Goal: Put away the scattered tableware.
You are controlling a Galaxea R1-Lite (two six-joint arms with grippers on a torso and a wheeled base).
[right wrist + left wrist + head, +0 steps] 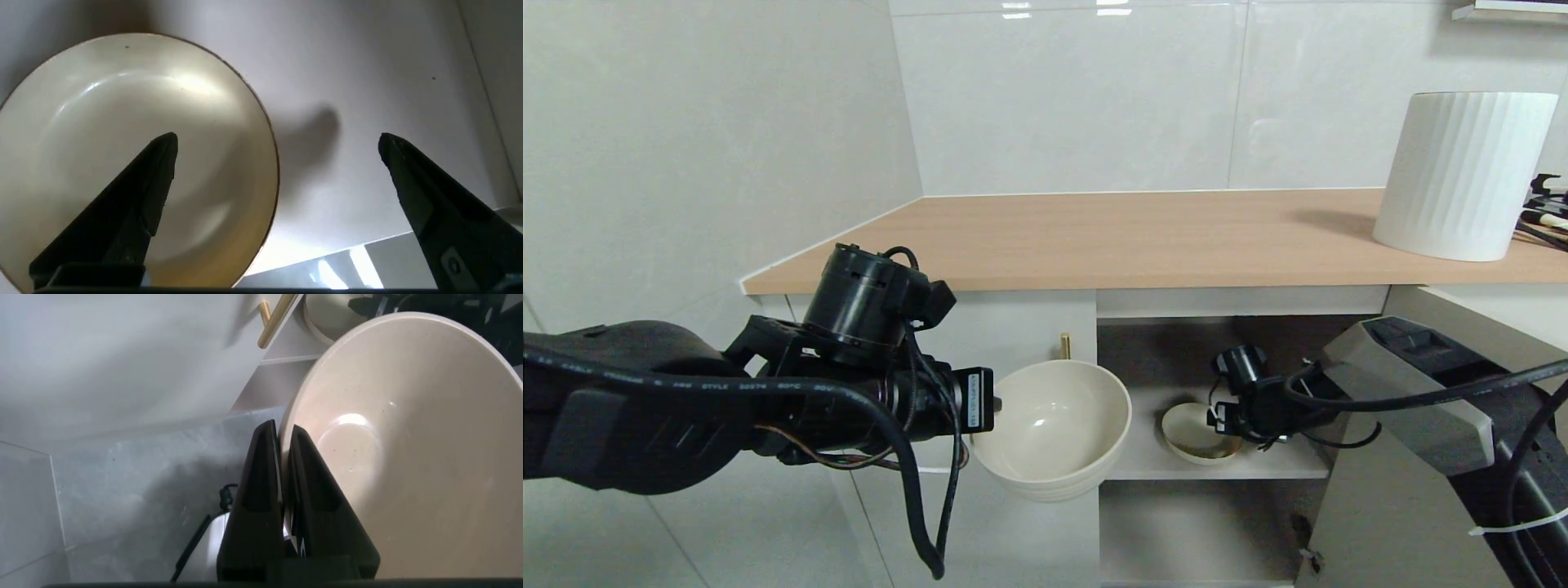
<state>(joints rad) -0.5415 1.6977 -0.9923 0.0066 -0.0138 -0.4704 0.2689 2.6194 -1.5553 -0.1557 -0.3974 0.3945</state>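
My left gripper is pinched on the rim of the big bowl, with one finger inside the wall and one outside. The bowl is too wide to span, so I think the rim is the only hold on offer. It rests on nothing: it hangs tilted, mouth up and toward me, in front of the closed door, just beside the open compartment and about level with the shelf. From there I judge a sideways move would carry it in.

My right gripper is inside that compartment, spread wide. One finger is over the small bowl and the other over bare shelf. That bowl sits flat about midway along the shelf. I take it as still to be grasped, though open fingers would suit a release as well.

The head view shows how the two bowls stand, near each other but apart, and a canister at the worktop's right end. It hides my left pinch behind the wrist, which the left wrist view shows plainly. The right wrist view shows the spread.
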